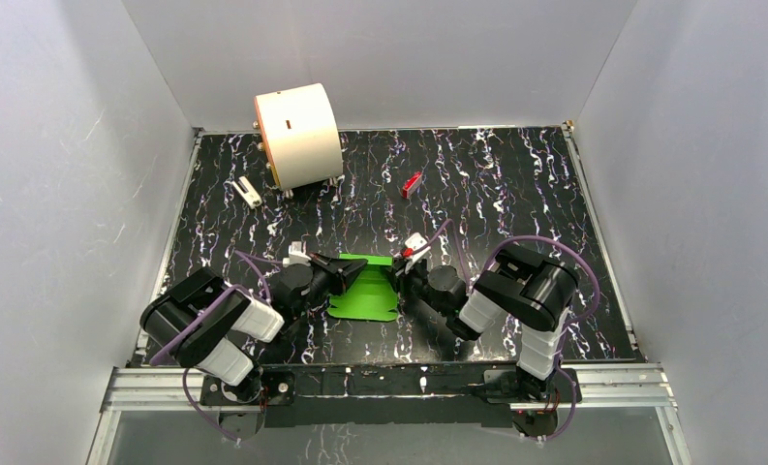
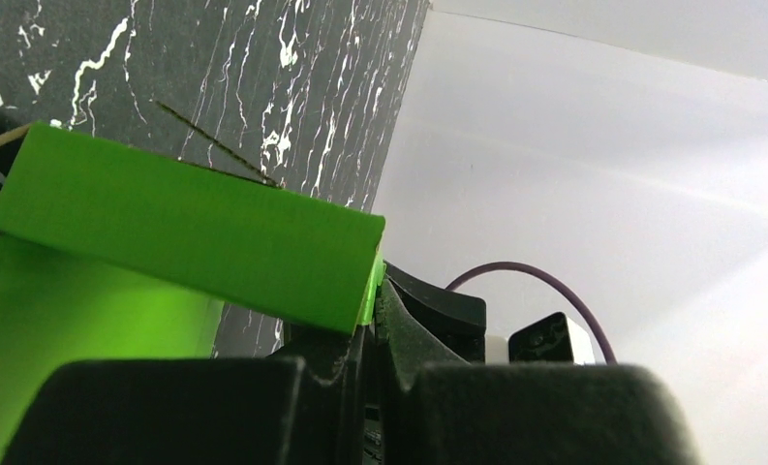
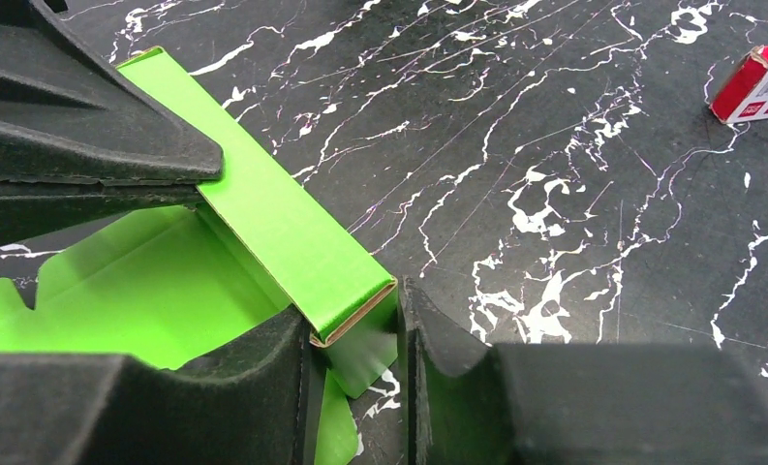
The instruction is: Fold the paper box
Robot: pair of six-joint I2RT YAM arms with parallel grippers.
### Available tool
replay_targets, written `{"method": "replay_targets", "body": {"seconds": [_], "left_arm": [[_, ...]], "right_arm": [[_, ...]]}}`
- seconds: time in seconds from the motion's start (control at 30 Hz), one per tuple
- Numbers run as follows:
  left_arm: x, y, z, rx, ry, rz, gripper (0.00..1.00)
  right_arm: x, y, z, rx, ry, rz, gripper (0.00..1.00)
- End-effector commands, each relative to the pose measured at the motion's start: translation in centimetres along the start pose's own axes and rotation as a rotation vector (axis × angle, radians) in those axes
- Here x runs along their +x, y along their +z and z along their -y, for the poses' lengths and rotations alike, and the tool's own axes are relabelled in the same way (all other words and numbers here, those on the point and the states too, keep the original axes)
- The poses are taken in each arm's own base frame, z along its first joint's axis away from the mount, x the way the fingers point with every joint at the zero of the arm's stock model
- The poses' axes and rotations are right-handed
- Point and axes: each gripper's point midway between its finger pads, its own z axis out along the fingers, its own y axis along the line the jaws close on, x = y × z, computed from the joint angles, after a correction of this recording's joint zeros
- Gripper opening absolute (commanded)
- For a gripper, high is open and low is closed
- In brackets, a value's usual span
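The bright green paper box [image 1: 365, 291] lies part-folded on the black marbled table between my two arms, with one long wall [image 3: 273, 213] folded up along its far side. My left gripper [image 1: 355, 266] is shut on about the middle of that wall, and a thin green edge [image 2: 372, 281] shows pinched between its fingers. My right gripper [image 3: 355, 320] straddles the wall's right end, with a finger against each side of the doubled card. The left gripper's black fingers [image 3: 89, 145] show at the upper left of the right wrist view.
A large cream cylinder [image 1: 299, 136] stands at the back left with a small white piece [image 1: 248, 192] beside it. A small red block [image 1: 412, 184] [image 3: 752, 82] lies beyond the box. White walls enclose the table on three sides.
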Motion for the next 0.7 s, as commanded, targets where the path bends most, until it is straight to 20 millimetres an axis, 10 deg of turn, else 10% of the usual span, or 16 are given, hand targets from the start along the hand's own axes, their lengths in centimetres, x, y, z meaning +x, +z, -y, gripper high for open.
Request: {"method": "replay_targets", "body": {"seconds": [0.0, 0.67], "left_arm": [[1.7, -1.0, -0.7, -0.019, 0.021, -0.073, 0.0], [3.4, -6.0, 2.3, 0.065, 0.38, -0.159, 0.59]], "right_arm": [[-4.4, 0.9, 0.7, 0.047, 0.0, 0.163, 0.36], [-3.0, -0.1, 0.4, -0.039, -0.183, 0.079, 0.33]]}}
